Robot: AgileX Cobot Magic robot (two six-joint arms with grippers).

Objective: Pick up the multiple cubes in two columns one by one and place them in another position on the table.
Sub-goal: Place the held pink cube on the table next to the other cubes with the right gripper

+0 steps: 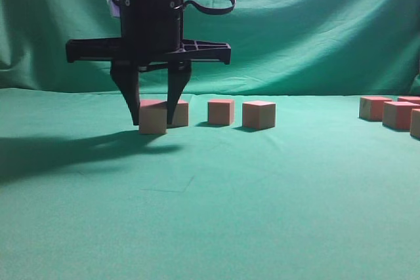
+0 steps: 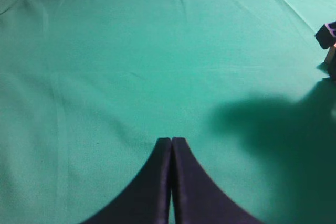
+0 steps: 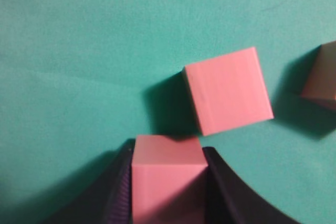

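Several wooden cubes with pink-red tops stand on the green cloth. My right gripper [image 1: 153, 121] [image 3: 168, 148] reaches over to the left of the exterior view. It is shut on the front-left cube [image 1: 152, 117] [image 3: 167, 174], which sits at table level. A second cube [image 1: 179, 113] [image 3: 228, 90] stands just behind it, nearly touching. Two more cubes [image 1: 220, 111] [image 1: 258, 115] stand in a row to the right. My left gripper [image 2: 171, 141] is shut and empty above bare cloth; it does not show in the exterior view.
A separate group of cubes [image 1: 375, 107] [image 1: 400, 115] stands at the far right edge. Another cube [image 3: 321, 74] sits at the right edge of the right wrist view. Green cloth [image 1: 210, 214] covers the table and the backdrop.
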